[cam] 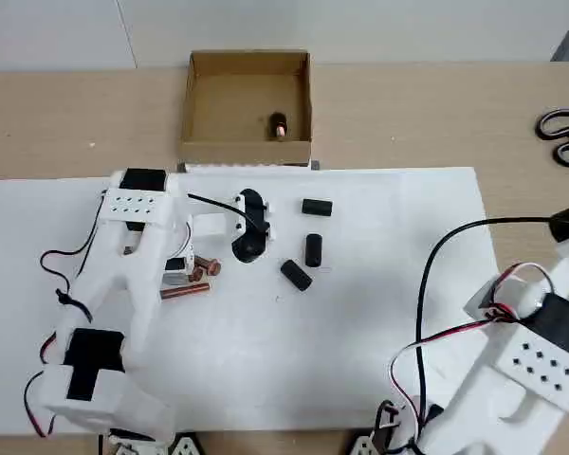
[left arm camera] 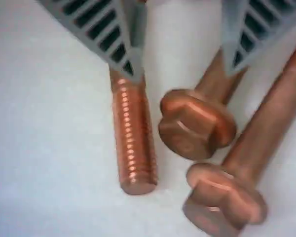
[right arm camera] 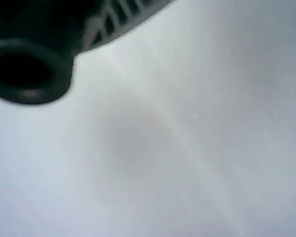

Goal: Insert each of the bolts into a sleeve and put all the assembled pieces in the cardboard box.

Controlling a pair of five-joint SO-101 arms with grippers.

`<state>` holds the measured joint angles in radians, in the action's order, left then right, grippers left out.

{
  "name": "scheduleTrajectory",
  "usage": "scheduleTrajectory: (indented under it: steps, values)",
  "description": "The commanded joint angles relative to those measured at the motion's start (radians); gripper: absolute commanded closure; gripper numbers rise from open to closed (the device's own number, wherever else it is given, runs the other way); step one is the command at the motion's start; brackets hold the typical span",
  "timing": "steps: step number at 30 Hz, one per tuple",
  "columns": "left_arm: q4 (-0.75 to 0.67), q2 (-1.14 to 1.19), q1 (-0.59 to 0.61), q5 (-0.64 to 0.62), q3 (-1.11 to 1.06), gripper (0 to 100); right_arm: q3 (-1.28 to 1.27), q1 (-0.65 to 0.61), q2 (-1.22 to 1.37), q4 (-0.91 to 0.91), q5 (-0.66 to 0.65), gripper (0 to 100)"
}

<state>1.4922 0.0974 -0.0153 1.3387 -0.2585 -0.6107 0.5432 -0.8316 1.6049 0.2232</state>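
Note:
Three copper bolts lie together on the white mat (cam: 360, 360). In the left wrist view they are a threaded shank (left arm camera: 133, 143) and two flanged hex heads (left arm camera: 197, 123) (left arm camera: 224, 202). My left gripper (left arm camera: 182, 64) is open just over them, one fingertip (left arm camera: 130, 59) above the threaded shank and the other above the middle bolt. From above, the bolts (cam: 197, 277) are beside the left arm. My right gripper (right arm camera: 69, 34) is shut on a black sleeve (right arm camera: 27, 74), held above the mat. Three more black sleeves (cam: 317, 207) (cam: 313, 250) (cam: 297, 275) lie mid-mat. The cardboard box (cam: 199, 104) holds one assembled piece (cam: 278, 125).
The right arm (cam: 541, 355) is folded at the mat's near right corner, with cables looping beside it. Scissors (cam: 564, 133) lie on the wooden table at the far right. The box stands just beyond the mat's far edge.

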Motion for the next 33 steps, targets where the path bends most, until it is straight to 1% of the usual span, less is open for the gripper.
scheduleTrajectory:
  steps: [1, 4, 15, 19, 26, 28, 33]
  values:
    - [-0.031, 0.003, -0.002, 0.135, 0.036, 89, 0.005, 0.008, -0.019, -0.013, -0.002, 99.5]
    - [-0.061, 0.043, 0.002, 0.135, 0.038, 89, 0.005, 0.008, -0.019, -0.013, -0.002, 99.5]
    - [-0.066, 0.087, 0.003, 0.135, 0.038, 89, 0.005, 0.007, -0.019, -0.018, -0.002, 99.5]
    - [-0.068, 0.150, 0.003, 0.135, 0.039, 89, 0.005, 0.007, -0.019, -0.018, -0.002, 99.5]
    - [-0.058, 0.219, 0.014, 0.135, 0.105, 89, 0.005, 0.007, -0.019, -0.008, -0.002, 99.5]
    - [-0.032, 0.221, 0.017, 0.135, 0.130, 89, 0.005, 0.007, -0.019, -0.008, -0.002, 99.5]
    - [0.109, 0.221, 0.017, 0.137, 0.226, 90, 0.005, 0.007, -0.019, -0.008, -0.002, 99.5]
